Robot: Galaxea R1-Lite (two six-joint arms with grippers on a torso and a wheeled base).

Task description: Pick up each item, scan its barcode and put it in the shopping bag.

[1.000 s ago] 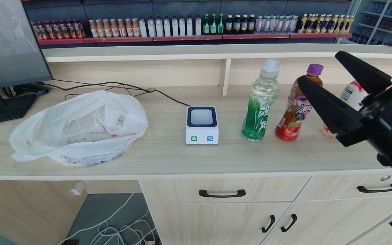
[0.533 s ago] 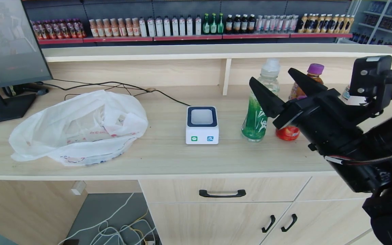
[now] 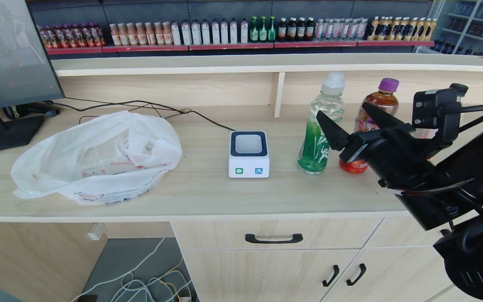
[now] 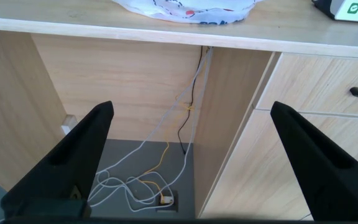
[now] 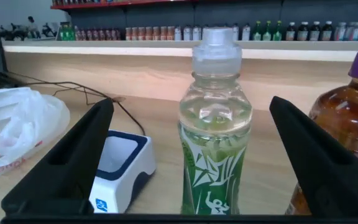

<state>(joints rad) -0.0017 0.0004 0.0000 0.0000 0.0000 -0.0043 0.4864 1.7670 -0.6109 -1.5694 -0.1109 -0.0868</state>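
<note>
I see a light wood counter (image 3: 208, 188), shopping bag (image 3: 94, 155) slumped on its left, white scanner (image 3: 248, 154) mid-counter, green-label bottle (image 3: 321, 126) and purple-capped bottle (image 3: 375, 105) upright side by side on the right, monitor base (image 3: 2, 130) far left.

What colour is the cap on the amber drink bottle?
Purple. The cap shows best in the head view.

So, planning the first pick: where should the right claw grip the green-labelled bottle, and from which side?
Take the green-labelled bottle on its round labelled body, below the narrower neck, coming level from the front edge of the counter. It stands upright, and the purple-capped bottle stands close on its right, so a front approach looks safest. The open right claw faces it.
</note>
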